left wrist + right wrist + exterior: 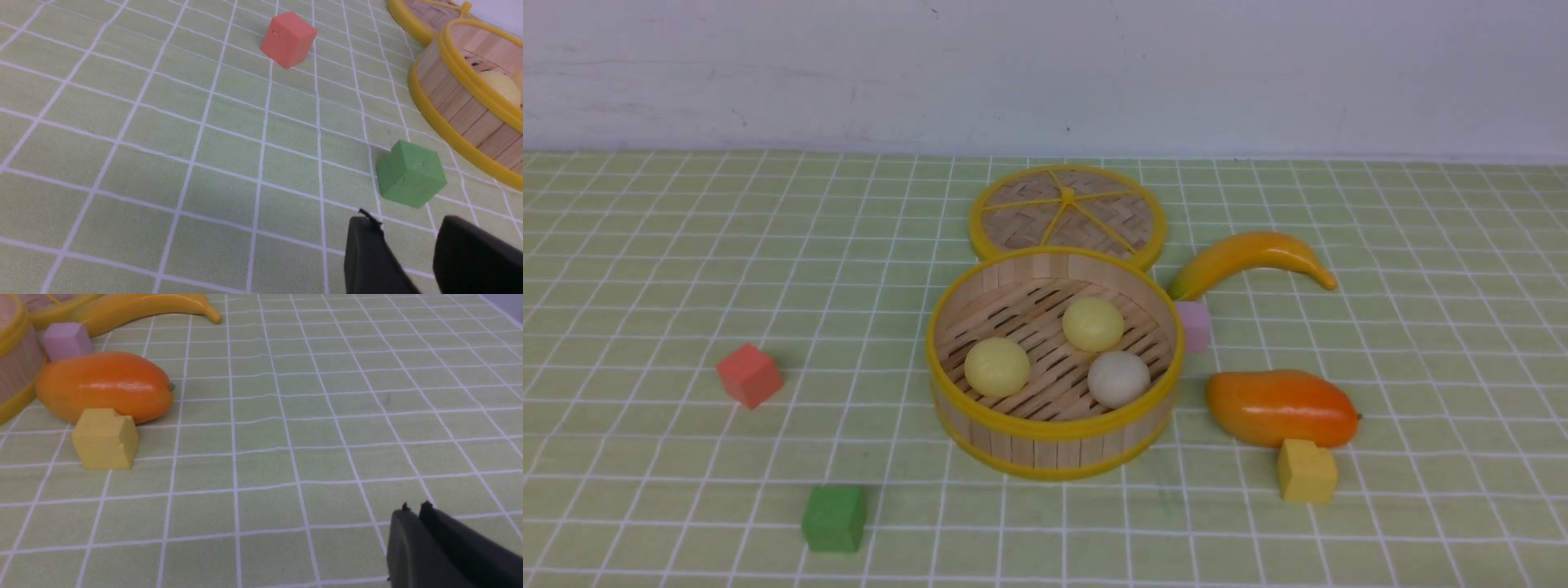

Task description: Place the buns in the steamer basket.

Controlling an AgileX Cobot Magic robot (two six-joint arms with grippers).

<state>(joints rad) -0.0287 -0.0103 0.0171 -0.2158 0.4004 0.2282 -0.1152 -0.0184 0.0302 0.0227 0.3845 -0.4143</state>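
Front view shows the steamer basket [1054, 433] sitting in the middle of the green checked cloth [645, 269]. All three buns are inside it, down on the slatted floor. One yellow bun [996, 367] is on the left side, another yellow bun [1093, 323] is farther back, and the white bun [1119, 379] is on the right side, close to the wall of the basket. The flat round lid [1067, 212] lies behind the basket and touches it. A pink cube [1194, 326] sits just beside the basket on the right, with a banana [1250, 260] behind it. An orange mango [1281, 407] lies near the basket too, and a yellow cube [1307, 470] touches the front of the mango. A red cube [749, 374] and a green cube [834, 518] sit on the left, well apart from the basket. No arm shows in this view. The left gripper [408, 232] hangs above the cloth near the green cube, with its fingers spread apart and nothing between them. The right gripper [416, 510] hangs over bare cloth, with its fingers almost together and holding nothing.
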